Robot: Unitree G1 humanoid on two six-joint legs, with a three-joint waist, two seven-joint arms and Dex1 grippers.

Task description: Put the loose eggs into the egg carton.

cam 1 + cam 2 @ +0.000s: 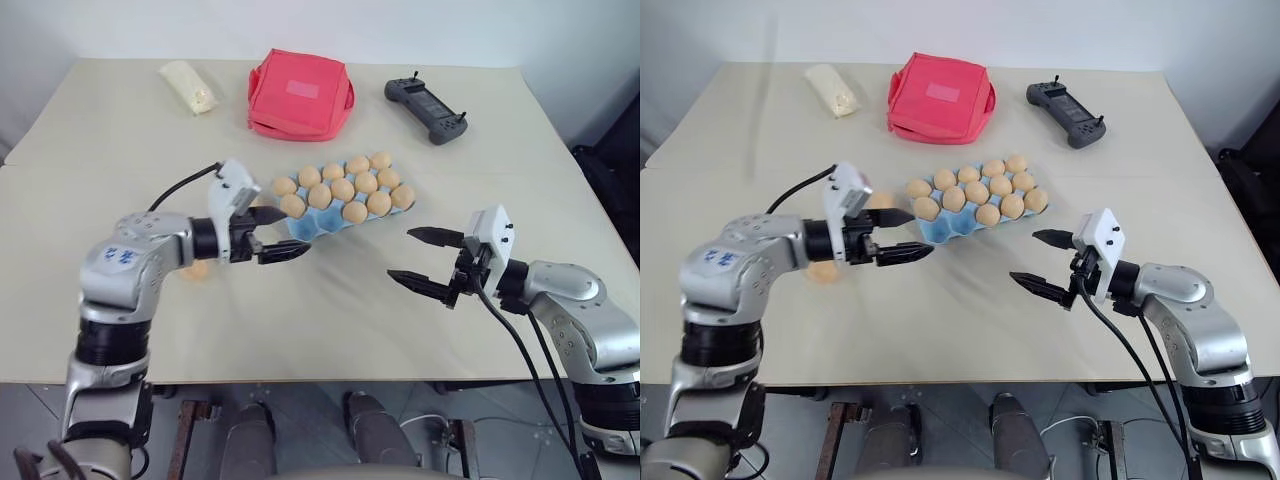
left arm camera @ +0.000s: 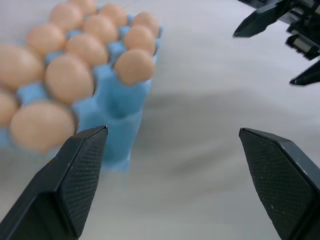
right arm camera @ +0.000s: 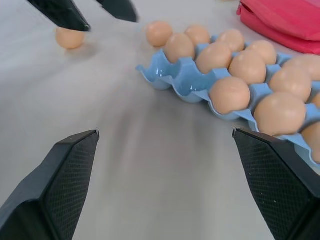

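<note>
A loose egg (image 1: pixel 823 271) lies on the table (image 1: pixel 330 320) at about eight o'clock from the carton (image 1: pixel 300 228), partly hidden behind the left arm; in the right wrist view it sits alone on bare table (image 3: pixel 70 38). A second egg (image 3: pixel 159 33) rests on the table just beside the carton's near-left end.

The left gripper (image 1: pixel 270 234) hovers at nine o'clock of the carton, close to its left end, fingers spread wide and holding nothing. Its own wrist view shows the two fingers (image 2: pixel 80 165) far apart with the carton's corner between them.

The carton sits mid-table, angled so its long axis runs from eight toward two o'clock. Nearly all its cups hold eggs (image 1: pixel 343 189); the cups at the near-left end (image 3: pixel 172 75) are empty and show blue.

At twelve o'clock of the carton lies a red bag (image 1: pixel 300 94), with a pale packet (image 1: pixel 189 86) at ten o'clock and a grey controller (image 1: pixel 426 109) at one o'clock.

The right gripper (image 1: pixel 425 258) hovers at four o'clock of the carton, apart from it, fingers spread wide and empty.
</note>
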